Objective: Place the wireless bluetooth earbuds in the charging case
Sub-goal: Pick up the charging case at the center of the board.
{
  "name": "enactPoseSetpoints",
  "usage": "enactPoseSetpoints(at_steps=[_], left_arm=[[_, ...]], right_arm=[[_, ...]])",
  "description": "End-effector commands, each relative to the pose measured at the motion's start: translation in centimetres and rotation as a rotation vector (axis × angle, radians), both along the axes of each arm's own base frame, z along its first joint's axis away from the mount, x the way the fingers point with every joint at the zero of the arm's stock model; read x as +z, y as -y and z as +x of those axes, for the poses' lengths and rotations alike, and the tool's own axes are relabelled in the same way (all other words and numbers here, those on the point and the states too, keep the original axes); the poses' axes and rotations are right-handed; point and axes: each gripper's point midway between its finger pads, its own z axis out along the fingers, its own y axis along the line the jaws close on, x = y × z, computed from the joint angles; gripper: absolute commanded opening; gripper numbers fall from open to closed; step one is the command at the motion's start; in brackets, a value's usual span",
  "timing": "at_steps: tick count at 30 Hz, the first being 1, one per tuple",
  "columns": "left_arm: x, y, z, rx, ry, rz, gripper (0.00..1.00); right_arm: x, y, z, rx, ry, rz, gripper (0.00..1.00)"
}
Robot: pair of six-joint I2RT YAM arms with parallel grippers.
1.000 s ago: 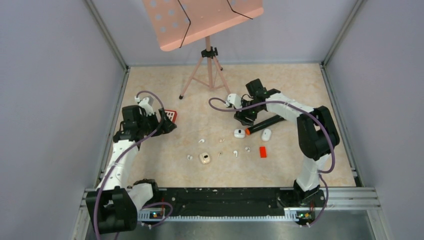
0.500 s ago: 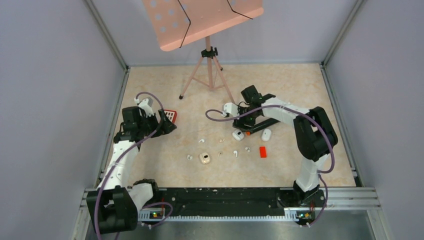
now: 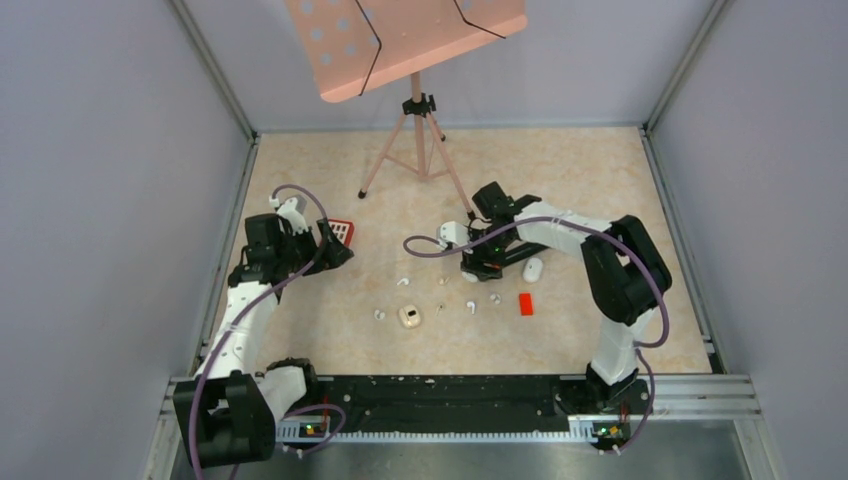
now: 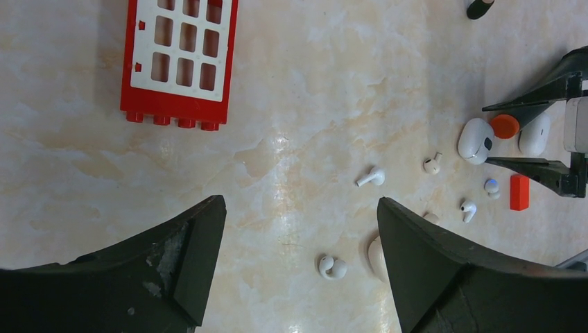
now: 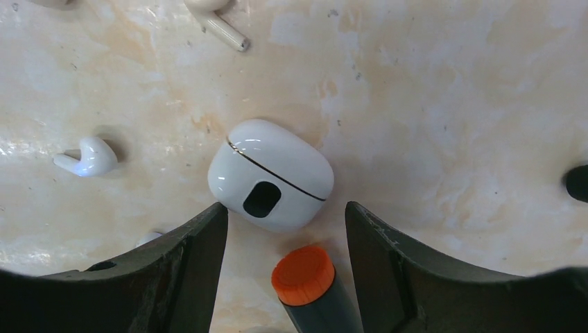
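Note:
A closed white charging case [image 5: 272, 184] with a black oval spot lies on the marble table. My right gripper [image 5: 286, 208] is open just above it, one finger at each side of its near end. In the top view this gripper [image 3: 478, 266] covers the case. Tiny white earbuds lie around: one with a stem [image 5: 220, 24], one at the left [image 5: 87, 156], and several in the top view [image 3: 403, 282] [image 3: 470, 306] [image 3: 380, 314]. A beige case [image 3: 409, 317] lies among them. My left gripper [image 4: 301, 208] is open and empty, high above bare table.
A dark marker with an orange cap [image 5: 305, 276] lies between my right fingers, next to the case. A second white case [image 3: 533, 268] and a small red block [image 3: 526, 303] lie to the right. A red and white grid plate [image 4: 179, 62] lies by my left gripper. A pink music stand [image 3: 420, 140] stands at the back.
My right gripper has moved left and down until it sits over the white case, which it now covers in the top view. The left arm has not moved.

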Motion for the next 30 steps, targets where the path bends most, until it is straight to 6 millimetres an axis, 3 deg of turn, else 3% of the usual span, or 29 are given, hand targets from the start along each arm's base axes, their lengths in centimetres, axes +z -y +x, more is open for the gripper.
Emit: enactPoseSetpoints(at_steps=[1, 8, 19, 30], left_arm=[[0.4, 0.0, 0.5, 0.002, 0.029, -0.009, 0.85], [0.5, -0.1, 0.5, 0.005, 0.036, -0.003, 0.85], [0.5, 0.0, 0.5, -0.001, 0.034, -0.012, 0.85], [0.6, 0.0, 0.6, -0.002, 0.033, -0.019, 0.85]], right_arm=[[1.4, -2.5, -0.2, 0.04, 0.004, 0.067, 0.63], [1.1, -3.4, -0.1, 0.062, -0.003, 0.071, 0.64], [-0.1, -2.7, -1.6, 0.119, -0.097, 0.021, 0.65], [0.0, -2.2, -1.0, 0.129, 0.008, 0.033, 0.57]])
